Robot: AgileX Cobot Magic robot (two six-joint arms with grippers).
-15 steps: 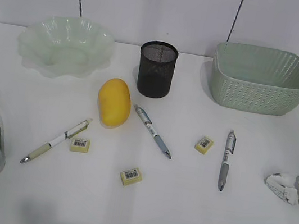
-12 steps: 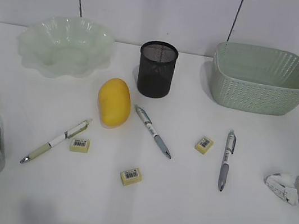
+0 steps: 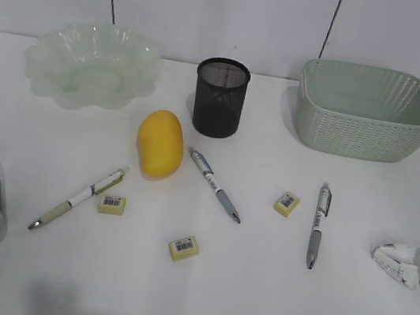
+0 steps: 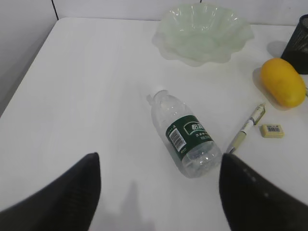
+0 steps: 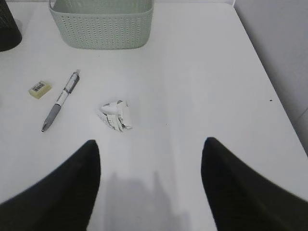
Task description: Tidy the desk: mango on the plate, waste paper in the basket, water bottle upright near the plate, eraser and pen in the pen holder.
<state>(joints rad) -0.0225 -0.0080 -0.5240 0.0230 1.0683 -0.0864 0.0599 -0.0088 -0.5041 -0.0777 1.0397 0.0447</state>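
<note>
1. While nothing is yet sorted, I read the desk [image 3: 250, 308] as the starting layout; both grippers hang above it with jaws spread wide and nothing between them, left gripper [image 4: 159, 192] short of the bottle [image 4: 185, 137], right gripper [image 5: 151, 187] near the paper [image 5: 115, 114].

2. Since the bottle lies on its side near the left front edge, cap pointing toward the plate [image 4: 204, 31] and well apart from it, I would make that the left arm's first job; the paper, lying right of the rightmost pen [image 3: 315, 234] and well in front of the basket [image 3: 365, 110], suits the right arm.

3. For the bottle I would close across the labelled middle, square to its long axis, because a round clear body rolls if pinched off-centre; it looks nearly empty, though I cannot be sure from here.

4. For the paper I would drop straight down and close gently; a crumpled ball squashes and can slip.

5. Left for later: the mango [image 3: 160, 143] lies between plate and holder [image 3: 220, 97], touching neither; three pens and three erasers lie scattered on the desk; I would approach each pen across its barrel.
</note>
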